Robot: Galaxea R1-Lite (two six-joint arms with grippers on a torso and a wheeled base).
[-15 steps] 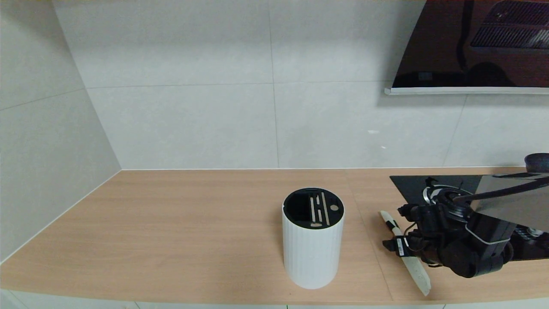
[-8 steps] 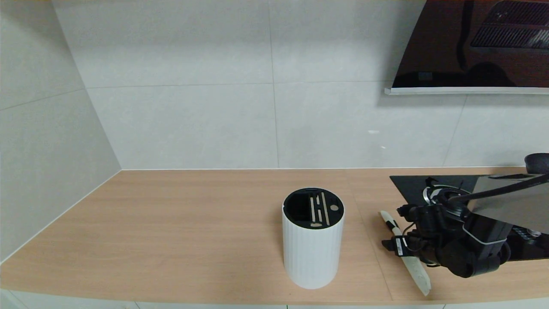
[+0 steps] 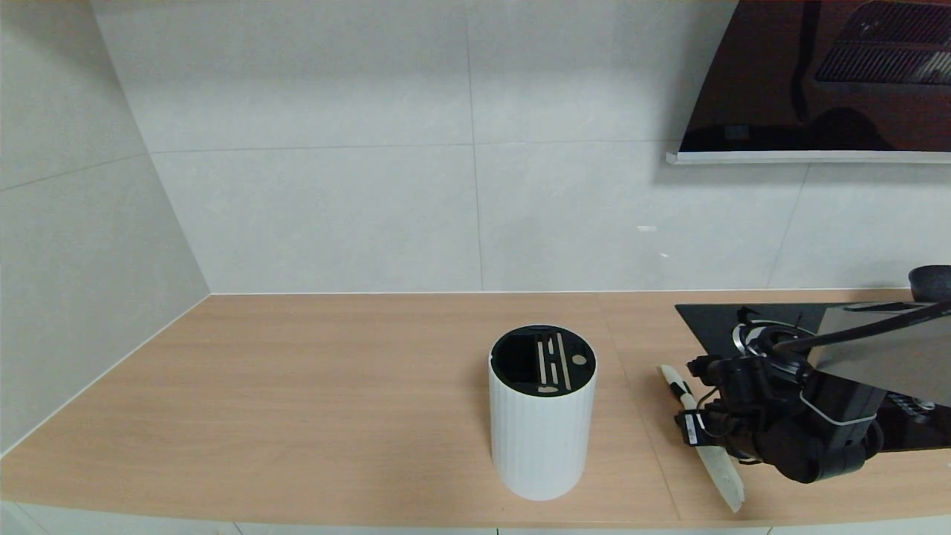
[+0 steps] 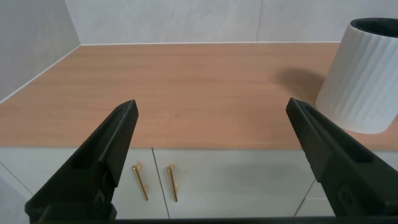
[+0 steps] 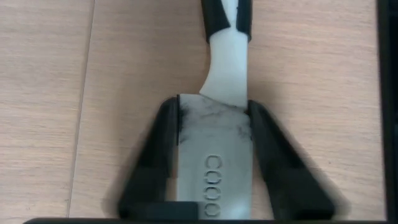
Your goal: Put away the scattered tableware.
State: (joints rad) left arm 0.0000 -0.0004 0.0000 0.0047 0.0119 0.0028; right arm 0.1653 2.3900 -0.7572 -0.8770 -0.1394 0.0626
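A white knife (image 3: 719,473) with a black-and-white handle lies flat on the wooden counter (image 3: 334,401), to the right of a tall white ribbed utensil holder (image 3: 542,423) with a black slotted top. My right gripper (image 3: 704,429) is down on the knife. In the right wrist view its two black fingers (image 5: 163,134) press against both edges of the blade (image 5: 224,146), so the right gripper (image 5: 213,109) is shut on it. My left gripper (image 4: 211,118) hangs open in front of the counter's front edge, with the holder (image 4: 364,81) farther off to its side.
A black hob (image 3: 713,319) with a burner sits at the counter's right end, just behind the right arm. A dark range hood (image 3: 817,82) hangs above it. Cabinet doors with gold handles (image 4: 140,180) lie below the counter. Tiled walls close off the back and left.
The right gripper has closed on the knife. The knife and the holder lie where they were.
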